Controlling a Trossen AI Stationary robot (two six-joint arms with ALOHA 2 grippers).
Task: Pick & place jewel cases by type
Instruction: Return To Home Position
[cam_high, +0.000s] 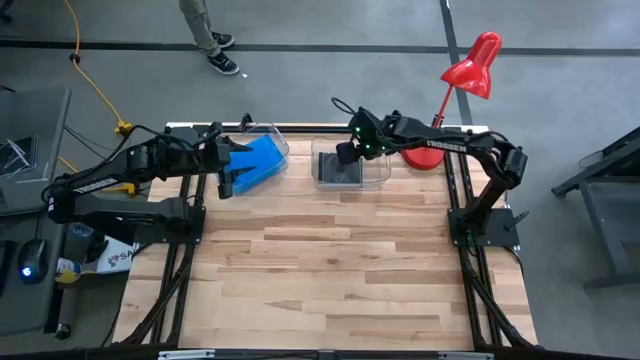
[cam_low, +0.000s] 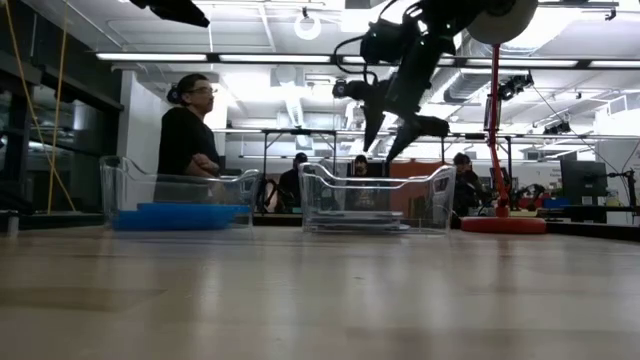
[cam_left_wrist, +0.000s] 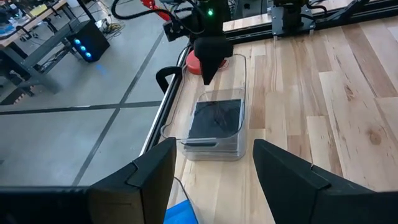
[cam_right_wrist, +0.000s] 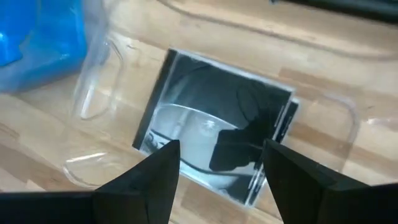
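Blue jewel cases (cam_high: 255, 165) lie stacked flat in a clear tub (cam_high: 275, 140) at the table's far left. Black jewel cases (cam_high: 342, 172), the top one with a silvery swirl cover (cam_right_wrist: 211, 134), lie flat in a second clear tub (cam_high: 382, 165) to its right. My left gripper (cam_high: 232, 168) hangs open over the near left part of the blue tub, with nothing between its fingers. My right gripper (cam_low: 393, 135) hangs open above the black cases (cam_low: 355, 220), pointing steeply down, clear of the tub (cam_low: 375, 200) and empty.
A red desk lamp (cam_high: 470, 65) stands with its base (cam_high: 420, 158) at the table's far right, just to the right of the black-case tub. People (cam_low: 190, 125) stand beyond the far edge. The wooden tabletop (cam_high: 330, 260) stretches bare toward the near edge.
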